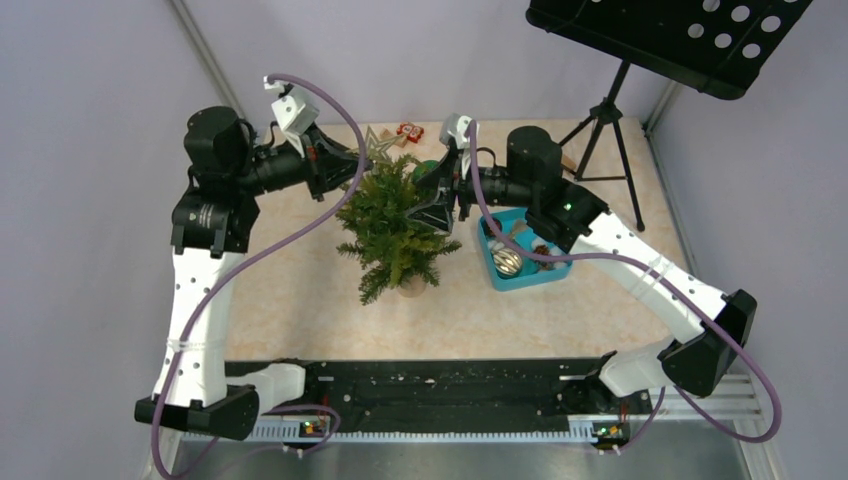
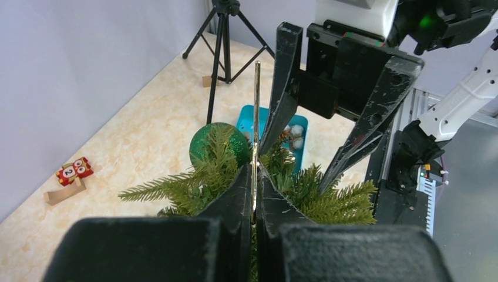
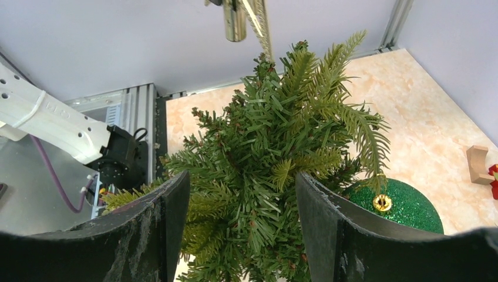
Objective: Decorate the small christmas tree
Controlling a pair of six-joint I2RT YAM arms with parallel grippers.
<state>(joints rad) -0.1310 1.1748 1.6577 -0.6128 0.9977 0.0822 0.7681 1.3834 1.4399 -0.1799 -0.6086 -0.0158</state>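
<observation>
The beige surface [image 1: 300,300] carries the small christmas tree [image 1: 395,230], upright near its centre, with a teal tray [image 1: 530,282] just beside it on the right. The right claw [image 3: 241,182] is released, 1 finger on each side of the upper branches. The left claw [image 2: 256,176] is clenched on a thin gold star [image 2: 256,106], held near the treetop. A green glitter ball [image 3: 405,205] sits just beyond the tree.

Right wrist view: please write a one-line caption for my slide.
Open right gripper straddles the small christmas tree; green glitter bauble beside it, gold topper above.
</observation>
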